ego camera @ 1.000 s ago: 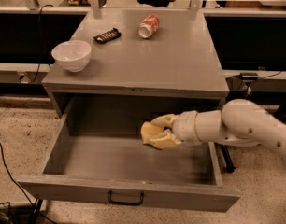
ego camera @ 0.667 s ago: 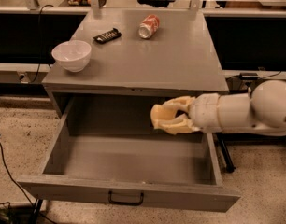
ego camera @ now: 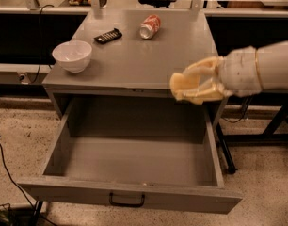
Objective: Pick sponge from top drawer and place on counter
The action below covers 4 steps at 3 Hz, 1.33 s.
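Observation:
My gripper [ego camera: 187,86] comes in from the right on a white arm and is shut on the pale yellow sponge [ego camera: 178,83]. It holds the sponge in the air at the counter's front right edge, above the right side of the drawer. The top drawer [ego camera: 134,161] is pulled wide open below and its inside is bare. Its dark handle [ego camera: 127,200] sits at front centre. The grey counter [ego camera: 134,60] is the cabinet's flat top.
On the counter stand a white bowl [ego camera: 72,55] at the left front, a black remote-like object [ego camera: 108,36] and a red soda can [ego camera: 150,26] lying on its side at the back. Cables run over the speckled floor at the left.
My gripper has lifted the sponge up out of the drawer, from inside the drawer's right half to the height of the counter's front right edge.

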### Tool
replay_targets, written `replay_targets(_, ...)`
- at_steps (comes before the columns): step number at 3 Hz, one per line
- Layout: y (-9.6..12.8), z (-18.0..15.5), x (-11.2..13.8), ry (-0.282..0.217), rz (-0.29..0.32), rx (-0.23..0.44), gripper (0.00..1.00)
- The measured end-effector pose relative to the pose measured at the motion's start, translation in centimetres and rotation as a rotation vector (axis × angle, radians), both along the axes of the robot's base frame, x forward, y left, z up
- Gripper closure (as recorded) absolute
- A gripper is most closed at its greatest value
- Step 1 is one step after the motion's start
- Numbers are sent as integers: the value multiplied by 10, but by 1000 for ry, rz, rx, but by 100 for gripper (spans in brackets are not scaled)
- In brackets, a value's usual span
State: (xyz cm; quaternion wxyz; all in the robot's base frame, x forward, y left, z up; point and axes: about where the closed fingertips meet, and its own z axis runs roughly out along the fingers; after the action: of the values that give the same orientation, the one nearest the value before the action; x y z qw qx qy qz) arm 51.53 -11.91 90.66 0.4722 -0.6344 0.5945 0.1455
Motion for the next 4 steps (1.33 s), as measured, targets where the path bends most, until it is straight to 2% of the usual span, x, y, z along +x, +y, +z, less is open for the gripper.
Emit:
replay_targets(1, -16, 21, 62, 32, -14, -35, 100)
replay_targets(2, -20, 18, 116, 58, -64, -4, 100)
replay_targets(3, -2, 11, 154, 60, -104, 3, 82)
replay_targets(4, 12, 1, 176, 59, -166, -7, 59)
